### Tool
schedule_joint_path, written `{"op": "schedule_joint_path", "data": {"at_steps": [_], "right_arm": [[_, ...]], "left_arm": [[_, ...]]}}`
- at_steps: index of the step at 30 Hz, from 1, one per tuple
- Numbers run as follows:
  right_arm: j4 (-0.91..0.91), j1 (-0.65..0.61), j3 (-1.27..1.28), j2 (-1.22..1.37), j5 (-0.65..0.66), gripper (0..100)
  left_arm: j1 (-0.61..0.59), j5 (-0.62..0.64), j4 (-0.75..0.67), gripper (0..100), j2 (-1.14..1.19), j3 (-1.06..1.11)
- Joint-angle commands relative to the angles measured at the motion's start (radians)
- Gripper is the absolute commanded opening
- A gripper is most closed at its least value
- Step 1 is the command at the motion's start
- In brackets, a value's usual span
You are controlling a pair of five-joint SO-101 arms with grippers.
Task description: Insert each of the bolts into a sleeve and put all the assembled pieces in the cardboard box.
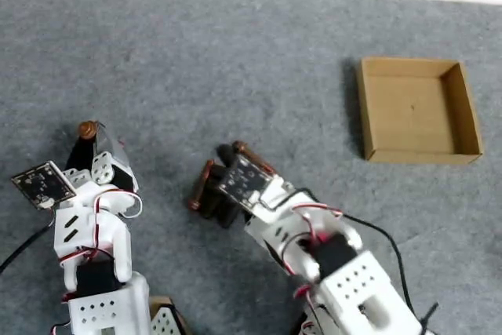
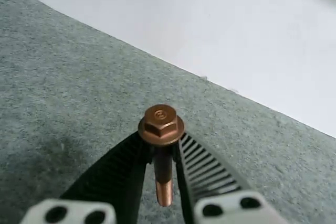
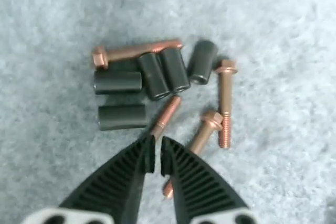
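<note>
My left gripper (image 2: 163, 145) clamped on copper hex-head bolt (image 2: 161, 124). Right gripper (image 3: 157, 148) barely open, empty, above black cylindrical sleeves (image 3: 118, 82). Risk: bolt pivots in grip, misses bore.

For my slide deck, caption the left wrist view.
Left tool clamps a copper-coloured hex-head metal bolt by its shank above grey felt.
</note>
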Motion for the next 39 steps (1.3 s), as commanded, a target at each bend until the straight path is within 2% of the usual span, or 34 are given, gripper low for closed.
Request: {"op": "schedule_joint_path", "data": {"at_steps": [1, 4, 9, 13, 19, 22, 25, 39], "right_arm": [[-0.030, 0.013, 0.050, -0.113, -0.012, 0.5], [-0.024, 0.008, 0.090, -0.134, -0.038, 1.8], [-0.028, 0.002, 0.062, 0.013, -0.161, 14.6], [-0.024, -0.090, -0.113, 0.269, -0.285, 15.2], [-0.024, -0.202, -0.401, 0.802, -0.486, 15.1], [-0.024, -0.226, -0.526, 1.018, -0.646, 15.1], [-0.022, -0.251, -0.622, 1.119, -0.789, 15.1], [-0.028, -0.101, -0.682, 1.138, -0.824, 14.9]], "left_arm": [[-0.005, 0.000, 0.000, 0, -0.018, 0.019], [-0.005, 0.000, 0.000, 0, -0.016, 0.019], [-0.005, 0.000, 0.000, 0, -0.016, 0.019], [-0.004, 0.000, 0.000, 0, -0.016, 0.019], [-0.004, -0.002, 0.000, 0, -0.016, 0.019], [-0.004, -0.002, 0.002, 0, -0.016, 0.019], [-0.004, -0.002, 0.002, 0, -0.016, 0.019], [-0.004, -0.002, -0.002, 0, -0.016, 0.019]]}}
